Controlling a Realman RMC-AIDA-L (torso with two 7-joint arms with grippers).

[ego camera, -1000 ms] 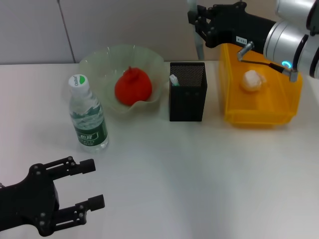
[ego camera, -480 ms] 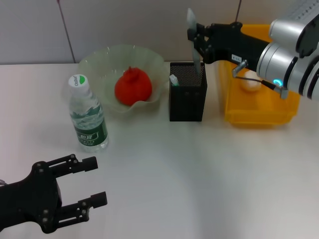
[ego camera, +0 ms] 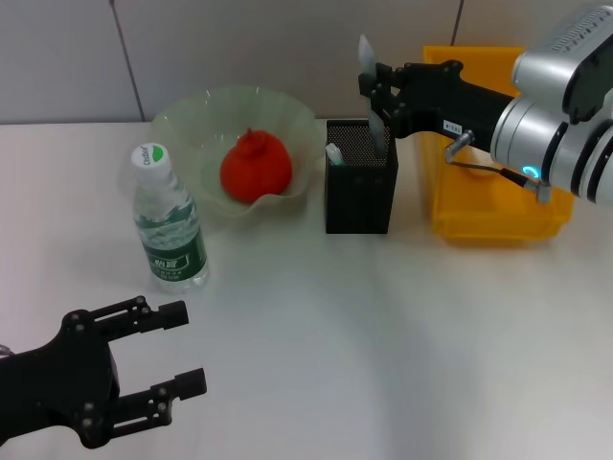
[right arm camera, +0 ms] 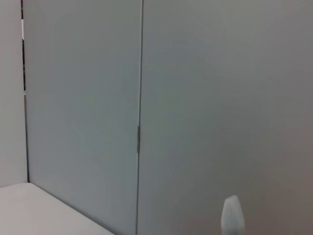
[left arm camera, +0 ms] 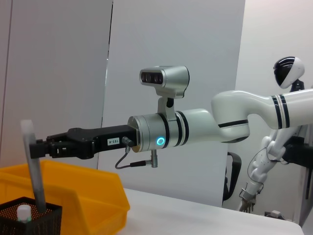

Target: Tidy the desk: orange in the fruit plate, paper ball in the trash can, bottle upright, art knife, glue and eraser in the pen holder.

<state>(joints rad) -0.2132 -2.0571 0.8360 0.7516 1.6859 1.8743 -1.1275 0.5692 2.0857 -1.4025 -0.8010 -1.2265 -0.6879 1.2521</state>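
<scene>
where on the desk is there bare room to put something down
Bare desk runs wide in front of the pen holder and trash can, right of the left gripper. A smaller patch lies left of the bottle. The back row is crowded: fruit plate, pen holder, right gripper.

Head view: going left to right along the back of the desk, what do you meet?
bottle → fruit plate holding the orange → pen holder, with the right gripper lowering the art knife into it → trash can.
</scene>
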